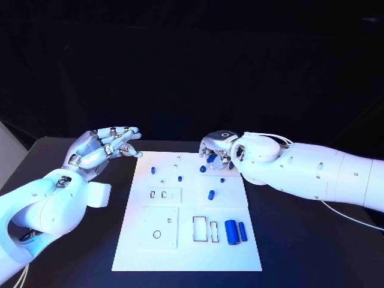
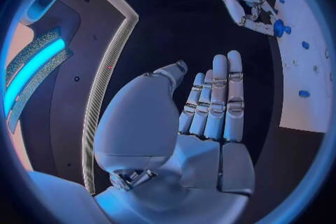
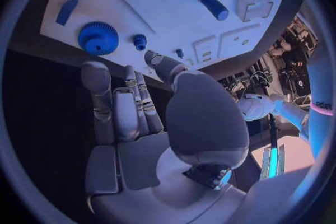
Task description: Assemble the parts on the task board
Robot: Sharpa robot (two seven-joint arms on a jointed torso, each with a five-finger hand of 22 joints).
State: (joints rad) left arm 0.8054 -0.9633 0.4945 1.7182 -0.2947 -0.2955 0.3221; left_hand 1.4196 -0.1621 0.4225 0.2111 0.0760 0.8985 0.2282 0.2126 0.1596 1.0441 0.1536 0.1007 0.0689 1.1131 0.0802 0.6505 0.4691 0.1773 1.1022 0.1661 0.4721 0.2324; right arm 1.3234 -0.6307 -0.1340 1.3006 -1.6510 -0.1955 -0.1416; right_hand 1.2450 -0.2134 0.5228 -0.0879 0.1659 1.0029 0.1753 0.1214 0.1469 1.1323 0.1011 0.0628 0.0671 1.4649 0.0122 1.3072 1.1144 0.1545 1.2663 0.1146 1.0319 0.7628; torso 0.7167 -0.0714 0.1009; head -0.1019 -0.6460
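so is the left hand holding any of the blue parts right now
No, the left hand is only partly open with nothing between its fingers, off to the side of the task board.

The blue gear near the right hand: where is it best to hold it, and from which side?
Probably by its toothed rim, from above. The gear lies flat on the board, so only its rim and top face are free. The right hand hovers beside it, open, holding nothing.
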